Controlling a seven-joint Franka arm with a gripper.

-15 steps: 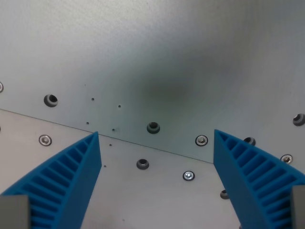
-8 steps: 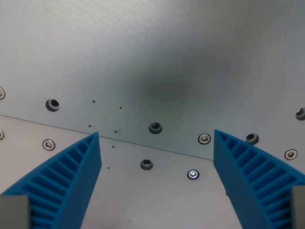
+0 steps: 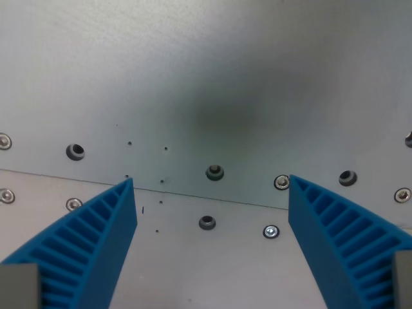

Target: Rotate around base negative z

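The wrist view looks down on a flat grey metal table plate (image 3: pixel 212 71) with no container on it. A thin straight seam line (image 3: pixel 212 197) crosses the plate from the wrist view's left edge toward the right, tilting slightly downward to the right, and it serves as the landmark here.

Just above the seam sits a dark round threaded hole (image 3: pixel 214 172), and to its right, also above the seam, a shiny silver screw head (image 3: pixel 281 182). Farther toward the wrist view's right, above the seam, is another dark hole (image 3: pixel 347 177) and a second silver screw (image 3: pixel 402 194). Toward the wrist view's left, above the seam, lies a dark hole (image 3: pixel 76 152) and a silver screw at the edge (image 3: pixel 4 141). Below the seam there is a dark round hole (image 3: pixel 207 223), a bright silver screw (image 3: pixel 271 231) to its right, and two silver screws toward the left (image 3: pixel 74 205) (image 3: pixel 7 195). A few tiny dark specks dot the plate around the seam left of centre.

The blue ribbed gripper (image 3: pixel 211 212) hangs above the plate with its two fingers (image 3: pixel 90 244) spread wide apart, nothing between them. The seam passes across the gap between the fingers, well beneath them. No separate object for the task is visible; only the plate lies under the gripper.
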